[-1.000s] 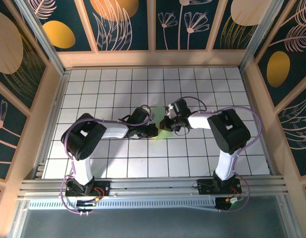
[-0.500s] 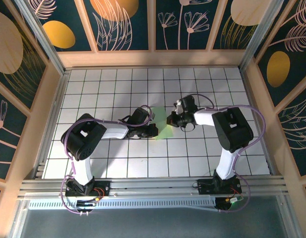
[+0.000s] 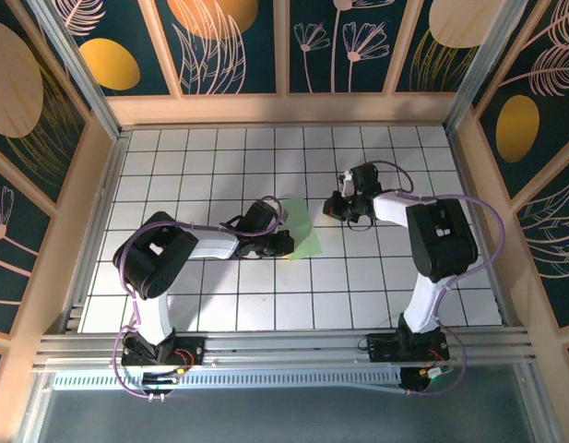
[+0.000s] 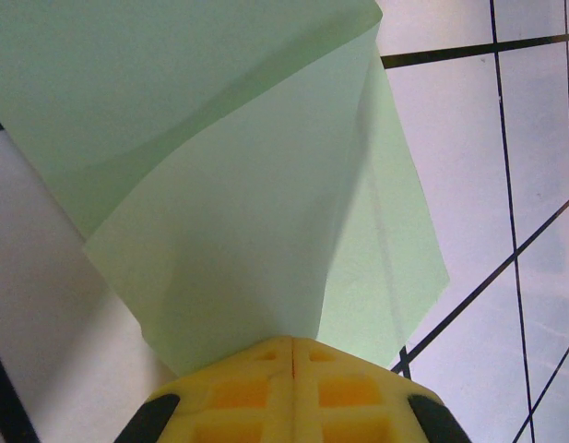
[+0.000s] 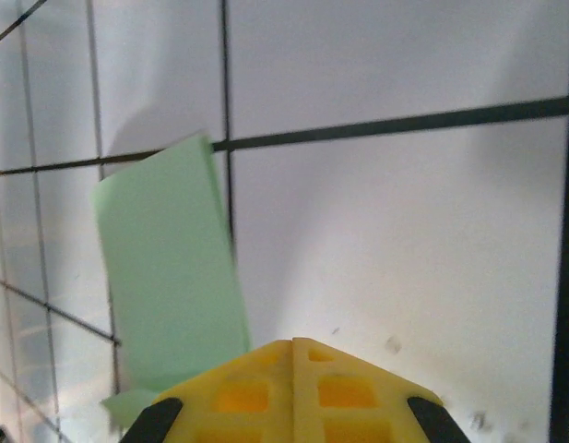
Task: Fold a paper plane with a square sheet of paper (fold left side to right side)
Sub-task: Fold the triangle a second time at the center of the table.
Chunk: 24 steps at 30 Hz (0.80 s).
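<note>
Left gripper (image 4: 293, 353): jaws closed, pressing down on the folded-over flap of the square sheet of paper (image 4: 247, 231).
Right gripper (image 5: 293, 355): jaws closed, empty, just right of the sheet.
Sheet: mid-table (image 3: 219, 295), flap bulging, uncreased.
Risk: with only the left gripper pinning the lower layer, the sheet may slide and the crease skew.

Top view bright, evenly lit; soft shadows on tiles (image 3: 358, 277) beside square sheet of paper (image 3: 305, 238). Wrist views soft-focus: paper edges blurred, gentle shading across its folds, tiles beyond washed pale.
</note>
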Tool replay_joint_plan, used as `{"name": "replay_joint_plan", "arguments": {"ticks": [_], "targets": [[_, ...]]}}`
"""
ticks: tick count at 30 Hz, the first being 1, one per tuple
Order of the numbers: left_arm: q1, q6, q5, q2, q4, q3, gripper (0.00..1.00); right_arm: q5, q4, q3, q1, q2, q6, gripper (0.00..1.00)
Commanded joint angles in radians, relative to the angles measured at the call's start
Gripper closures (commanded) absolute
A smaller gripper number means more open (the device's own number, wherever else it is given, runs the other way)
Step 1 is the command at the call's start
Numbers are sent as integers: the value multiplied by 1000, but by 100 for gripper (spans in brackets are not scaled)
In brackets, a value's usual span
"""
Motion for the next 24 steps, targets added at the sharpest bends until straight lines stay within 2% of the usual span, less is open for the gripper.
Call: {"name": "replay_joint_plan", "arguments": {"ticks": [1, 6, 9, 16, 24], "targets": [[0, 14, -92, 36, -128, -26, 100, -56, 14, -48, 58, -66, 17, 100], [0, 23, -101, 35, -144, -19, 100, -65, 108, -79, 161, -31, 95, 100], [0, 19, -99, 36, -141, -22, 100, -62, 123, -60, 173, 20, 106, 100], [0, 17, -98, 36, -142, -24, 100, -17, 90, -16, 148, 85, 72, 100], [1, 21, -91, 43, -142, -27, 100, 1, 64, 15, 65, 115, 30, 100]]}}
